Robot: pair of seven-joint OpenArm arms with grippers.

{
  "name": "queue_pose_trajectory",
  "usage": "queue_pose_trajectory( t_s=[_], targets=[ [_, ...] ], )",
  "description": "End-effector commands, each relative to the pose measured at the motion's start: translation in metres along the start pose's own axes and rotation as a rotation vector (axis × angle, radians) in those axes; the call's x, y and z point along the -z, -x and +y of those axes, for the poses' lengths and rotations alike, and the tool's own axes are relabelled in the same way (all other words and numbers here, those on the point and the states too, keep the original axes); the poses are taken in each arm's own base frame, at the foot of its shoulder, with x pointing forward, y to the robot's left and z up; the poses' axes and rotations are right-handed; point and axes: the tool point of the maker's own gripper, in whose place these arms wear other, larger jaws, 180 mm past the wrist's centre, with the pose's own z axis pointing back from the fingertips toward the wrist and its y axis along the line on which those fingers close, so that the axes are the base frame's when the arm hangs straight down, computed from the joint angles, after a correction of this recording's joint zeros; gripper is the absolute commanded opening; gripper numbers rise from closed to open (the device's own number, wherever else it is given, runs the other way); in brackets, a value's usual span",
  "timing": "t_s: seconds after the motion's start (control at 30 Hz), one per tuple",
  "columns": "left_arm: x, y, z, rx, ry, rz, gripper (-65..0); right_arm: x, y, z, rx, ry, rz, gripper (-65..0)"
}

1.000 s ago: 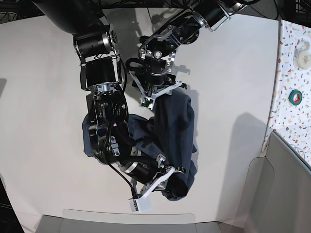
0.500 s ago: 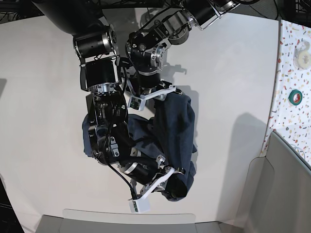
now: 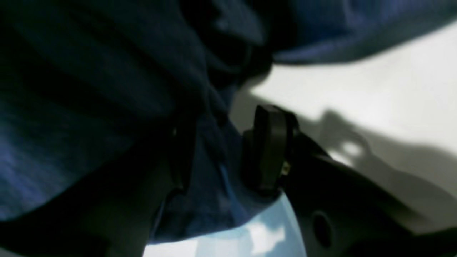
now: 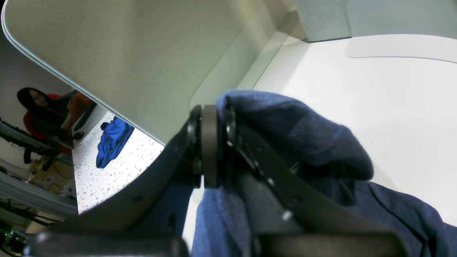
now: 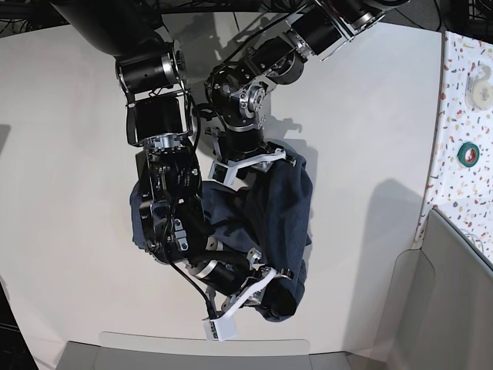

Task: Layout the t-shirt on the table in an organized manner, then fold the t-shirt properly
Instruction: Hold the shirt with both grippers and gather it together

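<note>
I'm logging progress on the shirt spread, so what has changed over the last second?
The left gripper, part open at the t-shirt, turned at the wrist and shifted slightly toward the right arm; the upper edge of the cloth moved with it. The right gripper stayed shut on the shirt's lower end, nearly in place. Most of the shirt remains bunched on the table.

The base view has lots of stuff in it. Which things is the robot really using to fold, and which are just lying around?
Used for the job:
the t-shirt, bunched up
the table beneath it
the left pincer, part open at the t-shirt
the right pincer, shut on the t-shirt

Just lying around:
the green tape roll on the speckled surface
the white tape roll
the bright blue cloth
</note>
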Motion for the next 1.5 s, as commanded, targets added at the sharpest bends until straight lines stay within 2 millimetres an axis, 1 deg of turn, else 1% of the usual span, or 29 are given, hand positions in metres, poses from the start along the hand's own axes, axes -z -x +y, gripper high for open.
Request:
queue_pose_trajectory(
  t_s=[0.0,0.2,0.33,0.43,0.53,0.6,0.7,0.77,0.83,1.1,1.2,1.4,1.47],
  targets=[
    [-0.001,-0.022,0.005,-0.02,-0.018,-0.067,-38.3,0.001,-0.028,0.019,-0.03,-0.052,-0.073,-65.0],
    [-0.001,-0.023,0.005,-0.019,-0.02,-0.07,-38.5,0.001,-0.027,0.019,-0.029,-0.051,-0.072,-65.0],
    [0.003,-0.034,0.013,-0.022,-0.035,-0.092,-38.5,0.001,-0.027,0.019,-0.027,-0.052,-0.071,-65.0],
    [0.003,-0.034,0.014,-0.021,-0.037,-0.094,-38.5,0.001,-0.026,0.018,-0.026,-0.051,-0.069,-65.0],
    [0.007,-0.043,0.019,-0.021,-0.049,-0.11,-38.5,0.001,-0.026,0.018,-0.025,-0.052,-0.069,-65.0],
    [0.007,-0.043,0.02,-0.02,-0.051,-0.111,-38.5,0.001,-0.026,0.019,-0.026,-0.053,-0.07,-65.0],
    [0.01,-0.038,0.027,-0.004,-0.065,-0.108,-38.5,0.0,-0.027,0.019,-0.025,-0.056,-0.072,-65.0],
    [0.011,-0.037,0.028,-0.001,-0.067,-0.107,-38.5,0.0,-0.027,0.019,-0.025,-0.056,-0.072,-65.0],
    [0.015,-0.032,0.037,-0.001,-0.087,-0.097,-38.6,0.0,-0.028,0.02,-0.026,-0.056,-0.073,-65.0],
    [0.03,-0.027,0.078,-0.078,-0.175,-0.058,-38.6,0.0,-0.028,0.02,-0.026,-0.058,-0.074,-65.0],
    [0.032,-0.024,0.084,-0.092,-0.188,-0.048,-38.6,0.0,-0.028,0.02,-0.026,-0.058,-0.074,-65.0],
    [0.032,-0.023,0.085,-0.09,-0.19,-0.047,-38.6,0.0,-0.029,0.02,-0.025,-0.057,-0.075,-65.0],
    [0.034,-0.019,0.091,-0.078,-0.201,-0.045,-38.6,0.0,-0.028,0.019,-0.023,-0.056,-0.075,-65.0]
  ],
)
